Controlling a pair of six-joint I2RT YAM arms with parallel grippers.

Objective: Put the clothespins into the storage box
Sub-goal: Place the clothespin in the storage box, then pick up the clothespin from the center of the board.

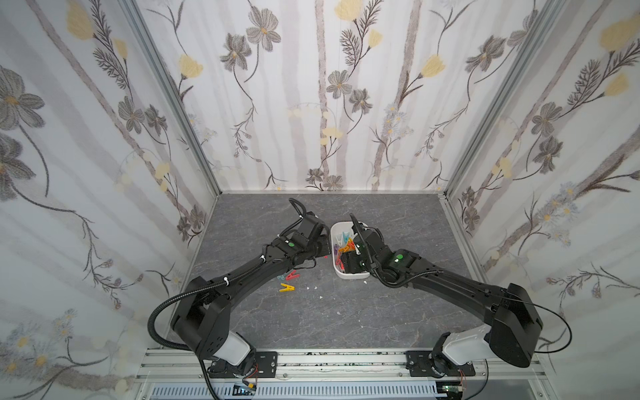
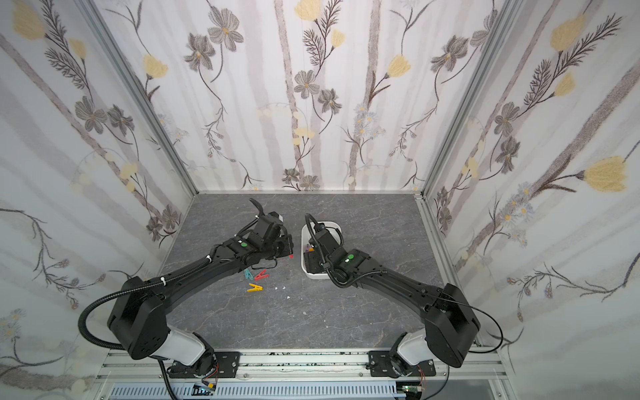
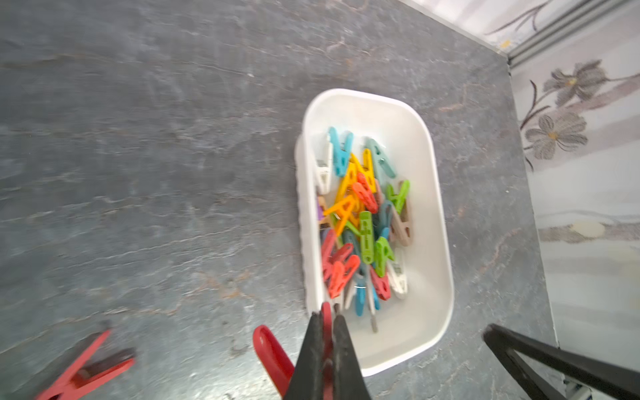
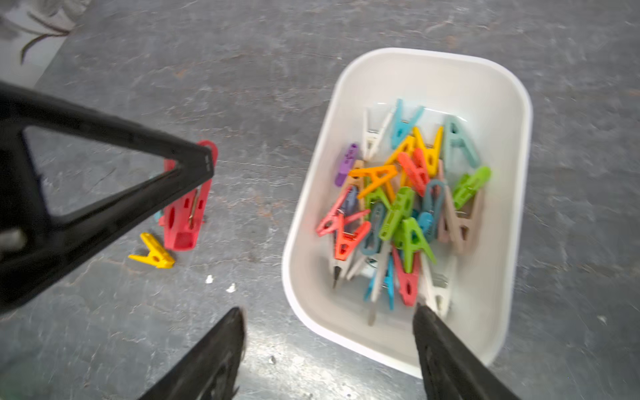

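While my left hand pinches a red plastic clothespin just left of the white plastic storage box, I should clear its rim before releasing; my right hand hangs spread.

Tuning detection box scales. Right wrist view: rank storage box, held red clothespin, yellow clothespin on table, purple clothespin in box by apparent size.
1. storage box
2. red clothespin, held, maybe nearer the camera
3. yellow clothespin and purple clothespin: look alike, not ranked
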